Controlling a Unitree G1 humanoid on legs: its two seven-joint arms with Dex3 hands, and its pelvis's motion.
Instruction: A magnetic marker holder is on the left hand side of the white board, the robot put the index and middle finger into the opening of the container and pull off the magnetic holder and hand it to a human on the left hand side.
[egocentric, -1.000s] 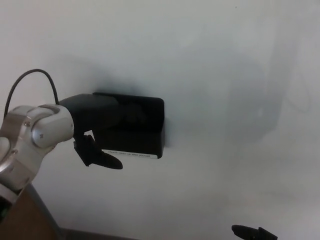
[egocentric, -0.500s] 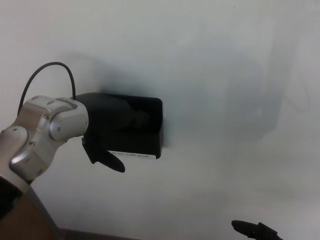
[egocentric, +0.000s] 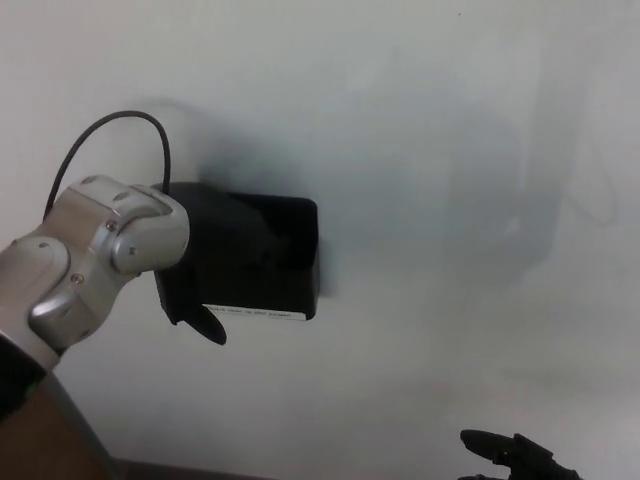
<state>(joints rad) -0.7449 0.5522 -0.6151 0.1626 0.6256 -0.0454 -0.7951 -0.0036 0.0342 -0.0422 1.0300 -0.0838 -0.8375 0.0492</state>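
Whiteboard (egocentric: 420, 150) fills the frame; the black holder (egocentric: 270, 258) sits on it at centre left. My left hand (egocentric: 205, 265) is against its opening, 2 fingers apparently hooked inside, thumb below. Pulling at an angle could slip them out, or the magnet may release suddenly and drop it

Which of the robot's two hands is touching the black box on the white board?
The left hand, the one reaching in from the left on the silver arm, is at the magnetic marker holder. The right hand only peeks in at the bottom right, touching nothing.
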